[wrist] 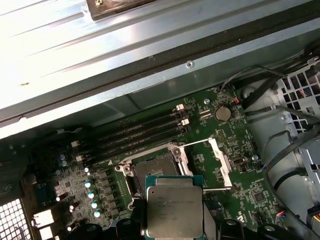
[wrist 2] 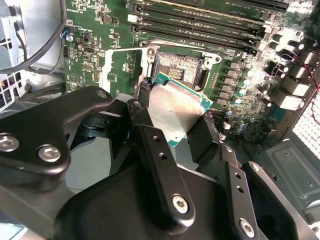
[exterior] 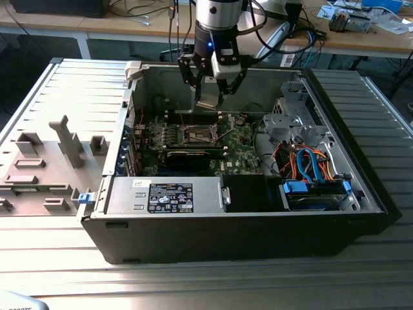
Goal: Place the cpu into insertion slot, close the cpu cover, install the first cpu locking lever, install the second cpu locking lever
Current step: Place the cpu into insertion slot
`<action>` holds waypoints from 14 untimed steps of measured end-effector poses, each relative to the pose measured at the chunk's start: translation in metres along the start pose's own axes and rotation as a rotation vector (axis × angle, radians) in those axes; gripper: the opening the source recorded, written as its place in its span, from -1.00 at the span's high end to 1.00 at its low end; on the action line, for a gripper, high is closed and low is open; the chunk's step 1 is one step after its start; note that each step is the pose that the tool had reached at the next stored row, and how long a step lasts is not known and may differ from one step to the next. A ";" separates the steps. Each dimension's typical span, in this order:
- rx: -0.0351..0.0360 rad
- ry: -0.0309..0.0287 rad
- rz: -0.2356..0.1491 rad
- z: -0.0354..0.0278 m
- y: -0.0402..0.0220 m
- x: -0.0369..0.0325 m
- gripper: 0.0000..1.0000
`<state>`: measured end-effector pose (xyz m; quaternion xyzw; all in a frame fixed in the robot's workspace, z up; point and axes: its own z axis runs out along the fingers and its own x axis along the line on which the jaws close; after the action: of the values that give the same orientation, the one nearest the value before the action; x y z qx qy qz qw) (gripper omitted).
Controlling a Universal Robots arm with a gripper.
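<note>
hand grips cpu, seemingly above open insertion slot.

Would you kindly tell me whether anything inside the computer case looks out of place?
Nothing stands out. The gripper holds the cpu above the open, empty socket; no damage or stray parts show on the board.

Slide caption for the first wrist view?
Gripper holding the square grey-silver metal cpu over the open socket on the green motherboard.
</note>
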<state>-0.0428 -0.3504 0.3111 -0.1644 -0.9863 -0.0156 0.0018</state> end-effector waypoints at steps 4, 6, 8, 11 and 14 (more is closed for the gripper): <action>0.0066 -0.0035 0.036 0.0006 0.0000 0.0000 -0.09; 0.0072 -0.0038 0.039 0.0007 0.0000 0.0000 -0.09; 0.0078 -0.0041 0.043 0.0007 0.0000 0.0000 -0.09; 0.0089 -0.0046 0.049 0.0009 0.0000 0.0000 -0.09; 0.0101 -0.0053 0.056 0.0010 0.0000 0.0000 -0.09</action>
<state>-0.0428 -0.3504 0.3101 -0.1918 -0.9814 -0.0101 0.0004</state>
